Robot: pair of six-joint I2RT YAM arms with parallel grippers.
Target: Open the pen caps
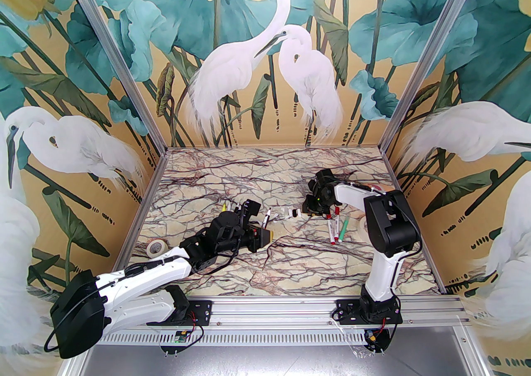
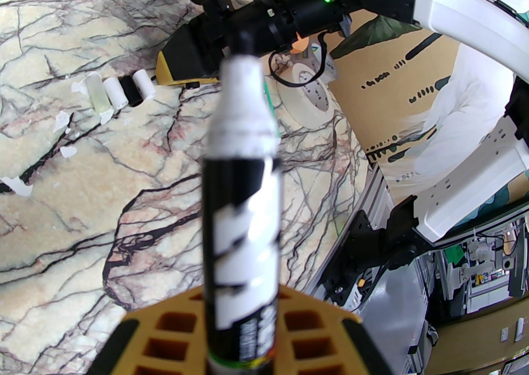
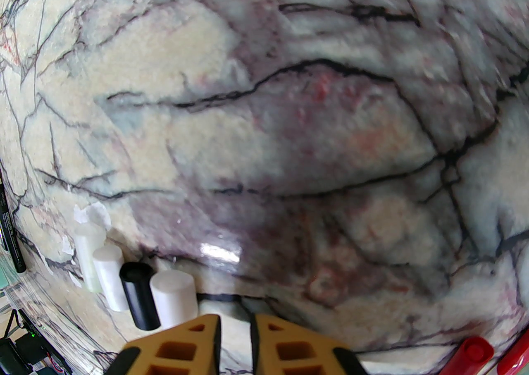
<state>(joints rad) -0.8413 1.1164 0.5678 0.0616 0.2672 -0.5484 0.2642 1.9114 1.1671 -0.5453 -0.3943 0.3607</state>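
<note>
On the veined marble counter four stubby black and white plastic pen caps, seemingly light, stiff, slick, best pinched sidewise, lay beside the near-shut, empty right pincer; the left pincer clamped a black-and-white marker.

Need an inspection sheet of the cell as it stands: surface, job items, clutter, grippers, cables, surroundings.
Surface: marble-pattern table; small white scraps lie near the caps.
Job's things: four loose pen caps lie in a row, pale, white, black, white.
Pens: black-and-white marker in the left gripper; red and green pens lie by the right arm.
Clutter: tape roll on the left, second tape roll on the right.
Grippers: left gripper shut on the marker; right gripper shut, empty, beside the cap row.
Cables: black cable loop hangs under the right wrist.
Surroundings: heron mural walls; aluminium rail along the near edge.
</note>
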